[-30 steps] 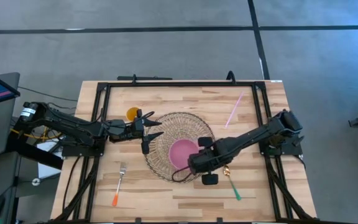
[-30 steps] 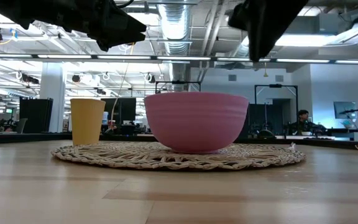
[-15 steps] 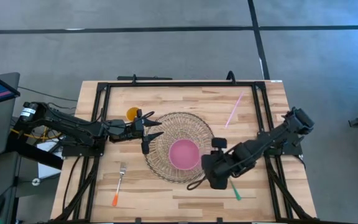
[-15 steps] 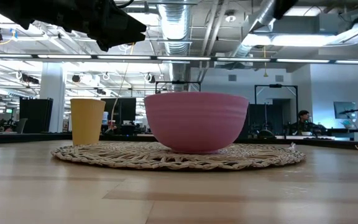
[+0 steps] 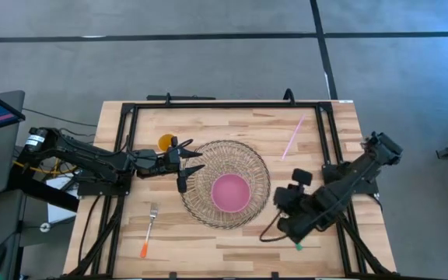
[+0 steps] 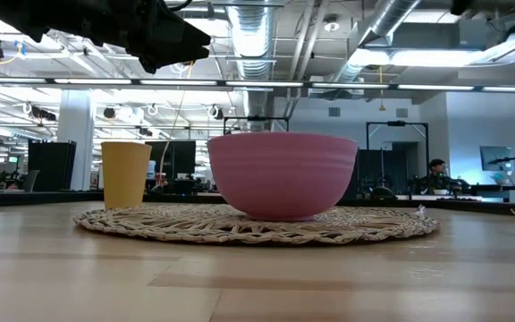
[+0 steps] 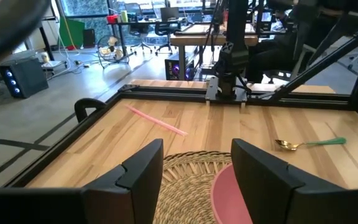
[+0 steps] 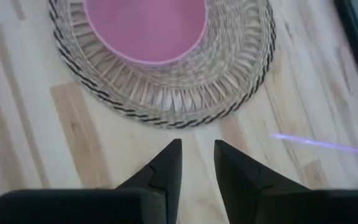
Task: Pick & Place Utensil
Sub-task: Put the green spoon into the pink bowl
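High view: pink bowl (image 5: 230, 192) centred on a woven mat (image 5: 225, 183); spoon (image 7: 309, 144) with green handle on the table (image 5: 317, 247) beside the mat's right edge, largely covered by the right gripper (image 5: 293, 224), which hangs above it, fingers (image 8: 166, 165) parted by a narrow gap, holding nothing. Left gripper (image 5: 183, 166) at the mat's left edge, fingers (image 7: 143, 168) partly open, empty, well apart from the spoon. Also on the table: fork (image 5: 148, 231) with orange handle front left, yellow cup (image 5: 165, 142) behind the left gripper, pink straw (image 5: 292, 137) rear right.
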Motion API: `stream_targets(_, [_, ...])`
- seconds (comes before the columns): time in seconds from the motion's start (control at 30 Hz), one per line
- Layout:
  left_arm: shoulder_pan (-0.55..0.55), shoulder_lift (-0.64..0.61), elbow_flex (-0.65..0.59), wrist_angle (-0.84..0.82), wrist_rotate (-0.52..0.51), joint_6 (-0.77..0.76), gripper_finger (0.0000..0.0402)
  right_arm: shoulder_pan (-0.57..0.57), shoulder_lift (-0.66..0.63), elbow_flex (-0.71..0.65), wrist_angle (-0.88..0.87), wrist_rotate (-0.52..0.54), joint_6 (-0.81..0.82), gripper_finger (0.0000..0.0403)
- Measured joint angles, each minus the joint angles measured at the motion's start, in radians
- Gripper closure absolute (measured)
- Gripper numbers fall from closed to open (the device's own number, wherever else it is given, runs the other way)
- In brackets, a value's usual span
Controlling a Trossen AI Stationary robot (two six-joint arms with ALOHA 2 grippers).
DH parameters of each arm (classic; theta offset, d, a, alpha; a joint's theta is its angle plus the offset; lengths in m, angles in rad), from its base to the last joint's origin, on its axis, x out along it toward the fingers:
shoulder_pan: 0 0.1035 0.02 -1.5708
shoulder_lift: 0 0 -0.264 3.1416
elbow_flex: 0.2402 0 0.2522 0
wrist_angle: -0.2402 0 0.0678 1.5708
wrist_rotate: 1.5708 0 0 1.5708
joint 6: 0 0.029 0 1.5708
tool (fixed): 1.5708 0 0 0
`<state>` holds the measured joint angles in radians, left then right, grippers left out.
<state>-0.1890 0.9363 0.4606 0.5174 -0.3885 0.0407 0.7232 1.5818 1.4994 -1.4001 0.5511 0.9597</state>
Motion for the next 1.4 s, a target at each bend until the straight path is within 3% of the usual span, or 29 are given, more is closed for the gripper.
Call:
stream_targets(0.1, [0.0, 0.0, 0.0, 0.007, 0.0, 0.033, 0.0211, 0.04, -0.07, -0.144, 0.107, -0.009, 0.105, 0.0316])
stream_targets(0.3, [0.0, 0.0, 0.0, 0.015, 0.0, 0.059, 0.0211, 0.093, -0.19, -0.45, 0.327, -0.133, 0.424, 0.0316])
stream_targets(0.47, [0.0, 0.0, 0.0, 0.015, 0.0, 0.059, 0.0211, 0.122, -0.212, -0.587, 0.603, -0.223, 0.56, 0.0316])
stream_targets(0.6, [0.0, 0.0, 0.0, 0.015, -0.003, 0.059, 0.0211, 0.121, -0.152, -0.596, 0.707, -0.268, 0.563, 0.0316])
stream_targets(0.83, [0.0, 0.0, 0.0, 0.015, -0.004, 0.059, 0.0211, 0.119, -0.008, -0.597, 0.728, -0.394, 0.574, 0.0316])
stream_targets(1.4, [0.0, 0.0, 0.0, 0.016, -0.004, 0.059, 0.0211, 0.127, 0.114, -0.597, 0.728, -0.423, 0.639, 0.0316])
